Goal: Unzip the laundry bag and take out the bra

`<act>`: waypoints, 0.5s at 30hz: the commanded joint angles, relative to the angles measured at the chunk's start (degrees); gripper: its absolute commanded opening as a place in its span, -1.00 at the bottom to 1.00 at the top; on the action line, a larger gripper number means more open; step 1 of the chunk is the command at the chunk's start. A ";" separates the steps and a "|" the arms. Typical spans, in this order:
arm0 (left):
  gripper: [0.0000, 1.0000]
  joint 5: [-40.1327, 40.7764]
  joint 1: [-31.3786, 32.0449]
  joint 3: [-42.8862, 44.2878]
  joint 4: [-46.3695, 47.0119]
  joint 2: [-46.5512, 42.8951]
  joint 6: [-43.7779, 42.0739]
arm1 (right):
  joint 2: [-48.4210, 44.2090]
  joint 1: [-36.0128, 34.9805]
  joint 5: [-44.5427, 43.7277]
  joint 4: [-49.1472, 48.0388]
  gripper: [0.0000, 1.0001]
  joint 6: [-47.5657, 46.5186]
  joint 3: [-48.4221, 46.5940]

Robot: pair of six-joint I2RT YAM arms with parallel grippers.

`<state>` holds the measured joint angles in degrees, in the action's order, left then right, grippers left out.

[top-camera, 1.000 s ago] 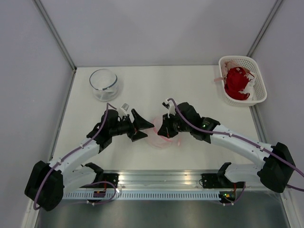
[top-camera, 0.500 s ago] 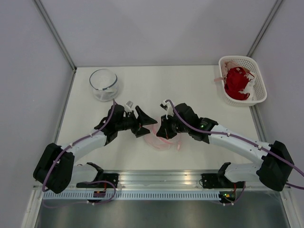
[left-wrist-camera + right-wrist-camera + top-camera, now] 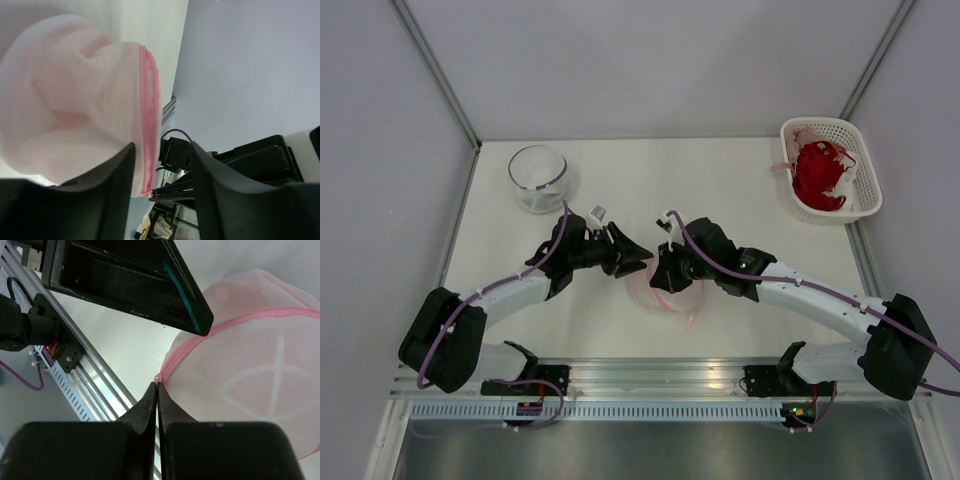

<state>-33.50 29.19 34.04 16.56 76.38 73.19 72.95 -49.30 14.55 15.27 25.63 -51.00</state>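
Top external view, taking the laundry bag (image 3: pixel 672 300) at the near middle of the table (image 3: pixel 720 190) as the landmark: far off to its left and toward the back stands a clear glass bowl (image 3: pixel 538 178). Next comes the left gripper (image 3: pixel 638 262), reaching in from the bag's left side. The left wrist view shows its two fingers (image 3: pixel 100 200) spread apart, with the bag's pink rim hanging down into the gap beside one of them (whether that finger presses on the mesh I cannot tell). Through the white mesh there a pale pink mass shows, the bra (image 3: pixel 70 117), inside the bag.

On the bag's back edge sits the right gripper (image 3: pixel 662 280). Its fingers (image 3: pixel 145 410) are pressed tight together in the right wrist view, their tips meeting exactly where the pink zipper line of the rim ends, so they pinch the bag at that spot (the tab itself is hidden). Far to the bag's right, at the back corner, a white lattice basket (image 3: pixel 865 200) holds a red garment (image 3: pixel 818 175).
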 commanded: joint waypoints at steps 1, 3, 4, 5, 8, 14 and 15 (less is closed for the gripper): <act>-0.06 -2.36 0.87 -0.56 6.29 0.87 2.40 | 0.53 -0.36 -0.92 -0.68 -0.99 -0.58 -1.03; -0.33 -3.06 1.04 -0.56 7.17 1.67 2.49 | 0.70 -0.27 -1.62 -0.33 -0.99 -0.58 -1.29; -0.40 -3.24 1.13 -0.64 8.13 1.93 2.83 | 0.70 -0.27 -1.71 -0.24 -0.99 -0.58 -1.29; -0.45 -3.42 1.13 -0.73 8.66 2.54 3.01 | 0.53 -0.36 -1.97 -0.15 -0.99 -0.49 -1.29; -0.73 -4.30 1.40 -0.56 10.07 3.60 3.36 | 0.09 -0.36 -2.15 0.11 -0.99 -0.49 -1.29; -0.71 -5.44 1.66 -0.38 10.34 5.27 3.10 | -0.44 -0.27 -2.86 0.73 -0.99 -0.58 -1.20; -0.18 -5.35 1.75 -0.12 8.68 5.10 2.67 | -0.52 -0.36 -2.86 0.64 -0.99 -0.67 -1.12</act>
<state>-36.62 30.59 33.67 24.03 81.14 75.02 73.28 -49.30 12.93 15.84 25.65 -51.00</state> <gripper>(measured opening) 0.292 0.006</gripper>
